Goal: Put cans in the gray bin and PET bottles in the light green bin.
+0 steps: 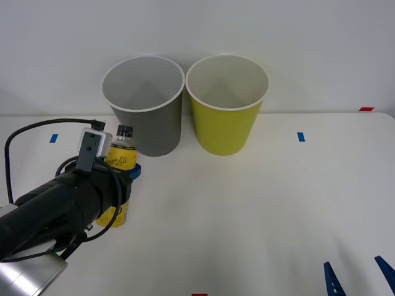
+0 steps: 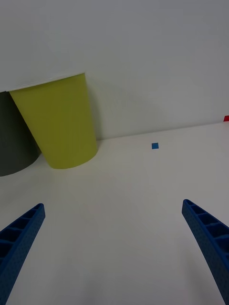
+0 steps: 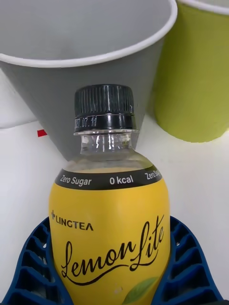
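Upright above the table (image 1: pixel 247 209), the PET bottle (image 1: pixel 121 161) is clasped at its yellow label between the blue fingers (image 3: pixel 183 267) of the left gripper (image 1: pixel 126 179), just before the gray bin (image 1: pixel 145 111). Beside that, the light green bin (image 1: pixel 226 105) is seen. The right gripper (image 1: pixel 359 277) is held spread apart near the table's front edge.

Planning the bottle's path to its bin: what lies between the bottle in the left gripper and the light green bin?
Only bare white table lies between the PET bottle in the left gripper and the light green bin, per the front view; the gray bin stands just off that line.
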Motion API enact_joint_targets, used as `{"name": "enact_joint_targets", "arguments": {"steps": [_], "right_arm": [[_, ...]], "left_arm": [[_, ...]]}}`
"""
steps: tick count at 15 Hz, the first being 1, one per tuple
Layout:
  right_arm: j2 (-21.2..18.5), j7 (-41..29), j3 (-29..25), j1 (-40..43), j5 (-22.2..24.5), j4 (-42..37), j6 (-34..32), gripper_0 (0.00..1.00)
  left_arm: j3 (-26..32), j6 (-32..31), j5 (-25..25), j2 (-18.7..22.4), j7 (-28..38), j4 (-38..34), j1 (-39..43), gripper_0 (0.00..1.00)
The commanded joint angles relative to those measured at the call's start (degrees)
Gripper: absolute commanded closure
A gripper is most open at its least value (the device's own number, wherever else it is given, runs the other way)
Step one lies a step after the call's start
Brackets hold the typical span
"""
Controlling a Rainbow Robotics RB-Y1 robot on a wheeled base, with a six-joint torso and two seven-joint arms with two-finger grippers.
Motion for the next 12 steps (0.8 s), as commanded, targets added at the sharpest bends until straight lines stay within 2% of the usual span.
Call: {"name": "enact_joint_targets", "arguments": {"steps": [1, 3, 6, 10, 12], "right_arm": [[0.0, 0.0, 0.0, 0.0, 0.0, 0.0, 0.0, 0.0], [0.0, 0.0, 0.0, 0.0, 0.0, 0.0, 0.0, 0.0], [0.0, 0.0, 0.0, 0.0, 0.0, 0.0, 0.0, 0.0], [0.0, 0.0, 0.0, 0.0, 0.0, 0.0, 0.0, 0.0], [0.0, 0.0, 0.0, 0.0, 0.0, 0.0, 0.0, 0.0]], "left_arm": [[6.6, 0.0, 5.1, -0.2, -5.4, -2.8, 2.8, 1.0], [12.9, 0.0, 11.3, -1.1, -11.1, -4.5, 4.5, 1.0], [22.2, 2.5, 19.0, -4.9, -20.8, -7.1, 6.1, 1.0], [34.4, 13.1, 27.9, -12.5, -31.0, -7.6, 5.2, 1.0], [37.8, 17.3, 28.9, -14.4, -35.3, -7.6, 1.6, 1.0]]}}
